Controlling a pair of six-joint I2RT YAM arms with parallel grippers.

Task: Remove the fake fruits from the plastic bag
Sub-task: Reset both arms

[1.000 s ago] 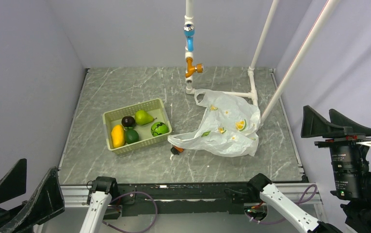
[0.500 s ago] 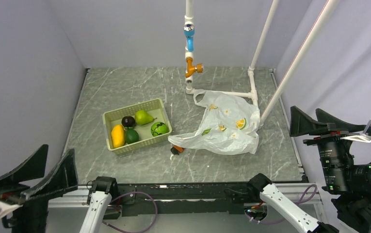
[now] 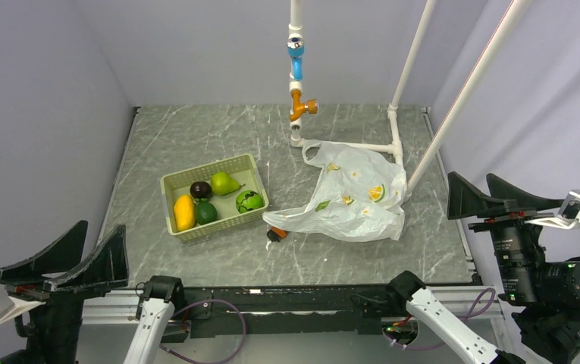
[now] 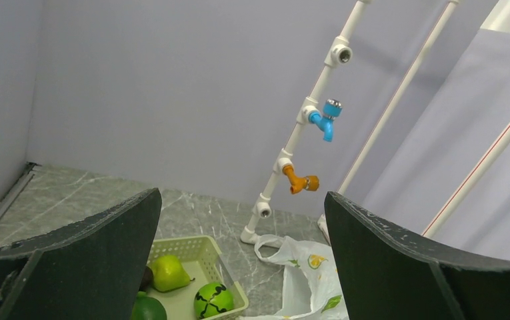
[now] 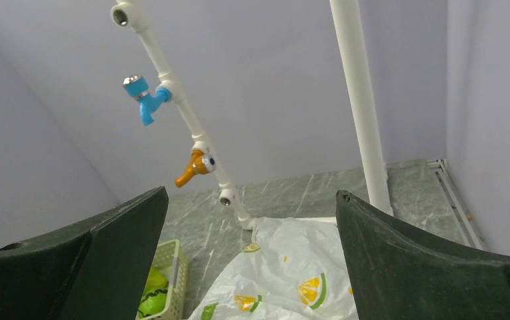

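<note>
Top view first: you've got all five fruits (image 3: 200, 189) sitting in the pale green basket (image 3: 207, 167) on the left half of the table (image 3: 195, 129). The yellow mango (image 3: 184, 212) is at the near left with the small green fruit (image 3: 206, 213) right against it. The dark round fruit (image 3: 200, 189) and the pear (image 3: 224, 183) sit behind, and the striped green ball (image 3: 249, 201) is at the right end. The bag (image 3: 355, 197) lies crumpled on the table to the right, its near-left corner just beside the basket. A small orange-and-black brush (image 3: 275, 233) sits right at that corner. Your left fingers (image 3: 101, 258) hang at the near left, off the table's edge, spread wide and holding nothing. Your right fingers (image 3: 468, 203) hang beyond the right edge, just as wide and just as empty. Both are well apart from bag and basket.

Left wrist view: between the two wide black fingers you look across at the white pipe (image 4: 340, 52) with its blue tap (image 4: 325, 120) and orange tap (image 4: 299, 180). Low down are the basket's corner with the pear, the striped green ball and a sliver of the small green fruit, with the bag's handle end to their right.

Right wrist view: same pipe and taps. The bag is spread low in the middle with its citrus prints facing up. The basket's edge peeks in at the lower left with something green inside. The fingers stand wide apart with nothing in them.
</note>
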